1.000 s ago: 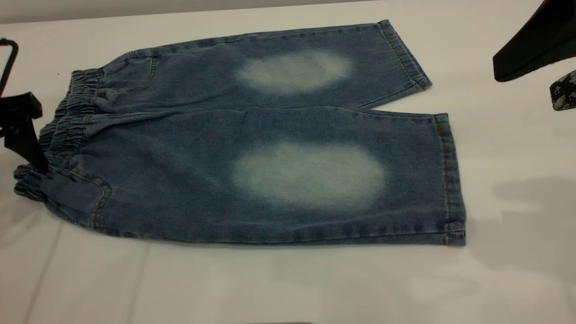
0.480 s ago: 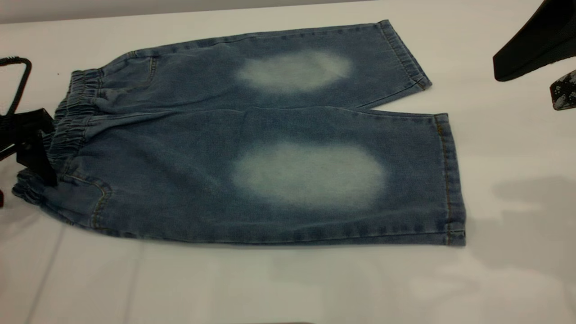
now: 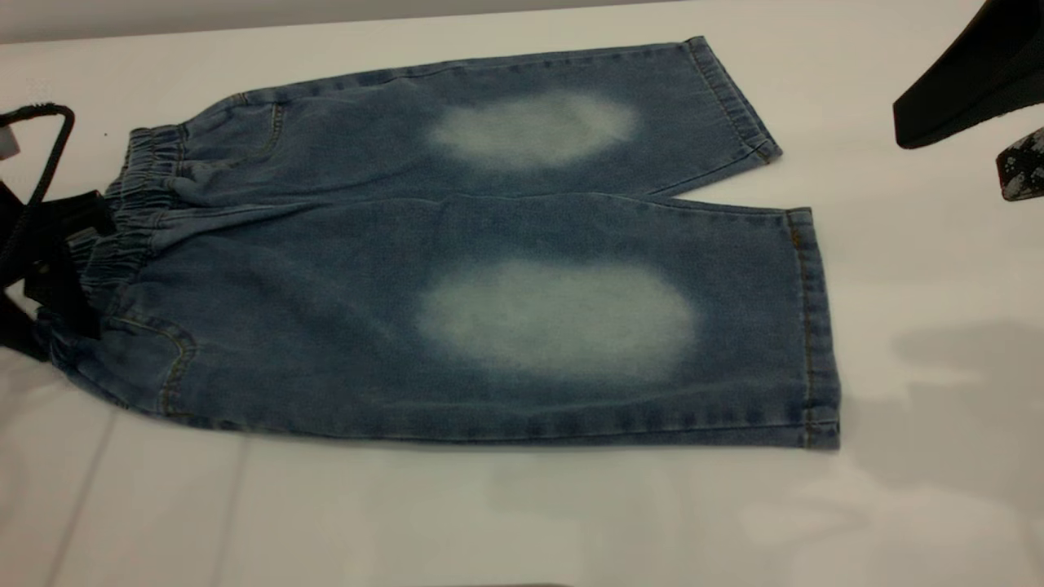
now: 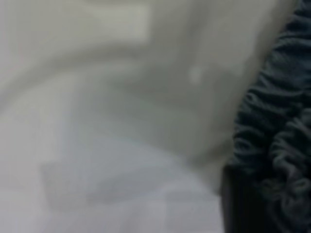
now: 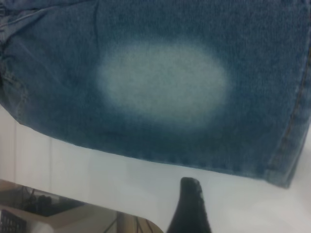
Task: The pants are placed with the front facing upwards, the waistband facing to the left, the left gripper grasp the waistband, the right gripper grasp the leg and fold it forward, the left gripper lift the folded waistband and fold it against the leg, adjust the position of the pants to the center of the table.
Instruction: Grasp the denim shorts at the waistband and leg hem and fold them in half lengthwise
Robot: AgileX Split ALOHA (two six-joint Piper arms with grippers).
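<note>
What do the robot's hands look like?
Both are black. The left gripper is made of angular black plastic pieces with a pointed, wedge-like finger, and a thin black cable loops over it. The right gripper shows a broad, smooth black wedge, with a small speckled black-and-grey piece below it. In the right wrist view, one dark, tapered fingertip with a rounded end shows.

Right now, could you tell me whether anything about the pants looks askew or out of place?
Mostly tidy: the pants lie flat, front up. Only the waistband looks bunched where the left pincer meets it. The right pincer hangs clear above the table.
</note>
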